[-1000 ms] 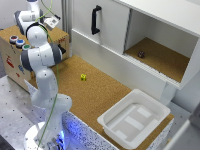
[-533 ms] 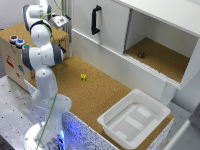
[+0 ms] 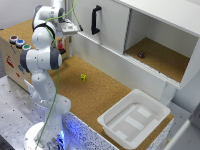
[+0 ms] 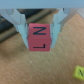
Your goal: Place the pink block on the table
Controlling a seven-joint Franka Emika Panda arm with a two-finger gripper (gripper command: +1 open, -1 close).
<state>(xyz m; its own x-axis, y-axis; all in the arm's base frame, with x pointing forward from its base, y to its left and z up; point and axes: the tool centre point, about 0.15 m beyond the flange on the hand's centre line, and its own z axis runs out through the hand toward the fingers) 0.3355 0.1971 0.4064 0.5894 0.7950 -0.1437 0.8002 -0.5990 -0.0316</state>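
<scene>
Gripping pink block (image 4: 39, 36) in hand (image 4: 40, 31), wrist view

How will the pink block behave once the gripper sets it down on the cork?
The pink block looks rigid, since the gripper clamps it without visible squashing. Its flat cube faces should probably sit without rolling on the table.

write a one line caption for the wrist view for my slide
Gripper holding the pink lettered block between its fingers above the cork table, a small yellow-green block nearby.
</scene>
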